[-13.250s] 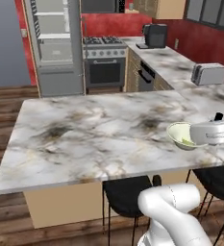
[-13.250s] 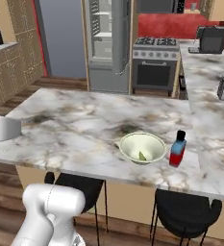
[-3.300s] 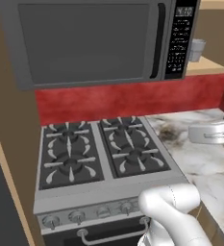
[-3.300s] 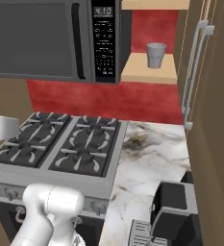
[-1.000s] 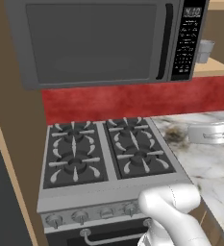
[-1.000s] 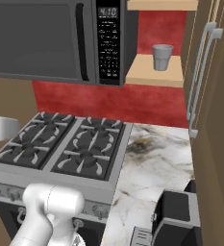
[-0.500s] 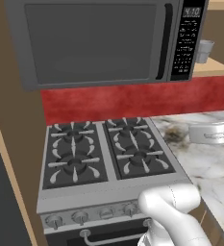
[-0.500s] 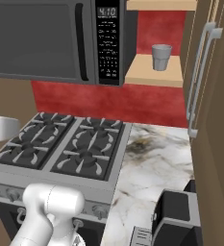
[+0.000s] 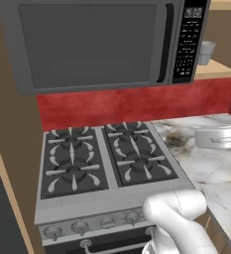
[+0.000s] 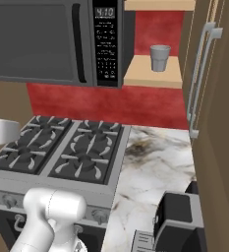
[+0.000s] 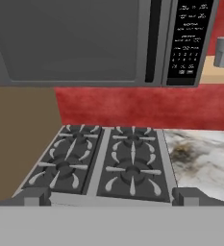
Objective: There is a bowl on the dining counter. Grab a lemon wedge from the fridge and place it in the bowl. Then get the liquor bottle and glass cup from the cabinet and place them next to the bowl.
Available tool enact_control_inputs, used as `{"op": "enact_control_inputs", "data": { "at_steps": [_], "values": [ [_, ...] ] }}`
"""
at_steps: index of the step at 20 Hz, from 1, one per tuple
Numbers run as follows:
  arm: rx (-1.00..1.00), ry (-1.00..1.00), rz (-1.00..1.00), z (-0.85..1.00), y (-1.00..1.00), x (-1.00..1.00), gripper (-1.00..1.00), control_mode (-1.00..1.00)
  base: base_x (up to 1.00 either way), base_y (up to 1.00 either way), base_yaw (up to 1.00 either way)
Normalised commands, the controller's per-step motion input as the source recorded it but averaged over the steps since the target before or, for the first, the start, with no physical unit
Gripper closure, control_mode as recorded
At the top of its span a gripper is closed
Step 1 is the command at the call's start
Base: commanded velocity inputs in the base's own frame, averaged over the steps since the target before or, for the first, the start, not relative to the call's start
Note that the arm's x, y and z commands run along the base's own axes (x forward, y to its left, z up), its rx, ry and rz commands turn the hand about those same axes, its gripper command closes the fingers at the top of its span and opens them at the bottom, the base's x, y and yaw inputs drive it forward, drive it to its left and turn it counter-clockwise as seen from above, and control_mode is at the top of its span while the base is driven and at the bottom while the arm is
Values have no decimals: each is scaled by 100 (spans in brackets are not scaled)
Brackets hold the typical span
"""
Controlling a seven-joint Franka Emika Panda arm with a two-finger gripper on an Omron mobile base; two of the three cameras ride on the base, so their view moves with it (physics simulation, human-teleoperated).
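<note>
The cup [image 10: 159, 57] stands upright on the cabinet [image 10: 153, 74] shelf, near its front edge, just right of the microwave [image 10: 52, 42]. Free room surrounds it on the shelf. Below lie the stove [image 9: 104, 161] and the marbled counter [image 10: 155, 167]. The gripper [image 11: 112, 196] has its fingers [image 11: 35, 196] spread wide, holding nothing, low before the stove's front edge. The cup is well apart, up and right.

White robot arm [image 9: 179, 218]: elbow folded low before the grey four-burner stove [image 9: 104, 163]. Claw [image 11: 111, 197]: two dark fingertips spread wide, empty, facing the stove.
</note>
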Motion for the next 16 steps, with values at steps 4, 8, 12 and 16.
{"op": "enact_control_inputs", "data": {
  "at_steps": [4, 8, 12, 16],
  "values": [
    [0, 0, 0, 0, 0, 0, -100, 100, 34, -35, -12],
    [2, 4, 5, 0, -16, 29, -100, -100, 20, -7, 0],
    [0, 0, 14, 10, -53, 40, -100, -100, 0, 0, 0],
    [-6, -1, 9, 32, -55, 9, -100, -100, 0, 0, 0]
  ]
}}
